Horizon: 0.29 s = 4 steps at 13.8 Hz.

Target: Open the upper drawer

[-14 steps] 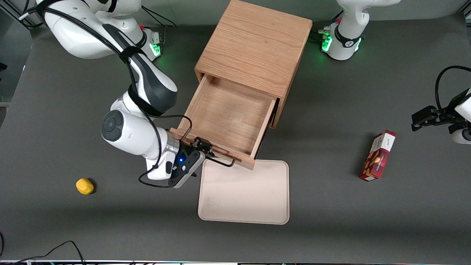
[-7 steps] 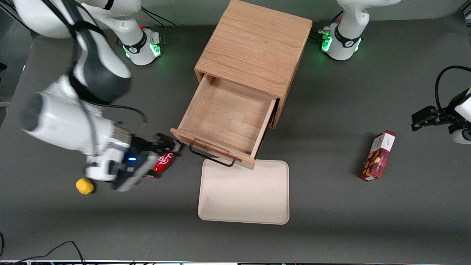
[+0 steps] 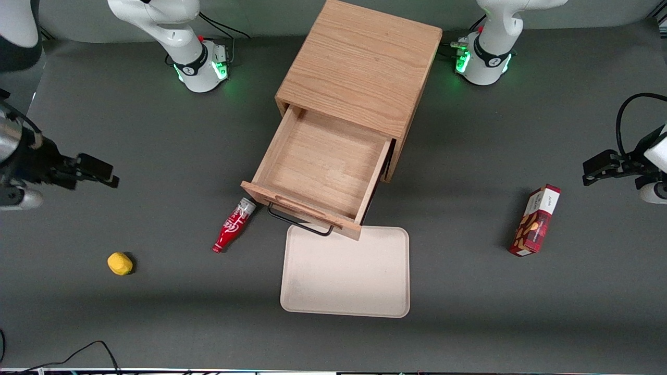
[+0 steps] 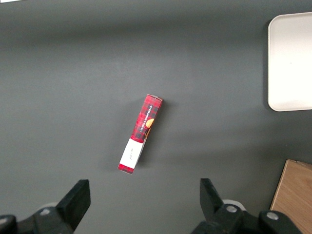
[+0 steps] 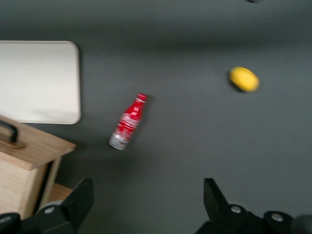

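Observation:
The wooden cabinet (image 3: 359,73) stands at the middle of the table. Its upper drawer (image 3: 318,172) is pulled far out and empty, with a black handle (image 3: 299,224) on its front, over the edge of the tray. The drawer's front and handle also show in the right wrist view (image 5: 19,141). My gripper (image 3: 96,172) is open and empty, far off toward the working arm's end of the table, high above the mat. Its fingers (image 5: 80,197) are spread wide.
A red bottle (image 3: 233,225) lies on the mat beside the drawer's front corner; it also shows in the right wrist view (image 5: 127,127). A yellow lemon (image 3: 120,263) lies nearer the camera. A cream tray (image 3: 345,273) lies in front of the drawer. A red box (image 3: 535,221) lies toward the parked arm's end.
My gripper has left the drawer handle and swung away toward the working arm's end of the table. The red bottle is now uncovered. The drawer has stayed open.

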{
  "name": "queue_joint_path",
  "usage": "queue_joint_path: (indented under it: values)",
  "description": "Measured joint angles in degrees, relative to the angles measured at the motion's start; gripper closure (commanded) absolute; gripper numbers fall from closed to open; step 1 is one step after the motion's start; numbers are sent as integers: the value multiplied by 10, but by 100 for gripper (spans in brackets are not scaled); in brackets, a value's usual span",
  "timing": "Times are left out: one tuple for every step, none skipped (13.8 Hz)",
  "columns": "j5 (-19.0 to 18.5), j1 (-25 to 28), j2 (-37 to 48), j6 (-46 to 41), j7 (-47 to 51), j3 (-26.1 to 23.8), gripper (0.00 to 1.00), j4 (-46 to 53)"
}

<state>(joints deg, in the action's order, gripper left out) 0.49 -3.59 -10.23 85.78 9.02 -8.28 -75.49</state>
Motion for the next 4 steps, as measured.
queue_joint_path:
  values:
    - [-9, -2, 12, -10, 12, 0, 0, -5]
    - [-12, -6, 20, -15, 19, 0, 0, -10]
    - [-12, -10, 24, -15, 20, 0, 0, -18]
    - [-13, -14, 26, -14, 20, 0, 0, -25]
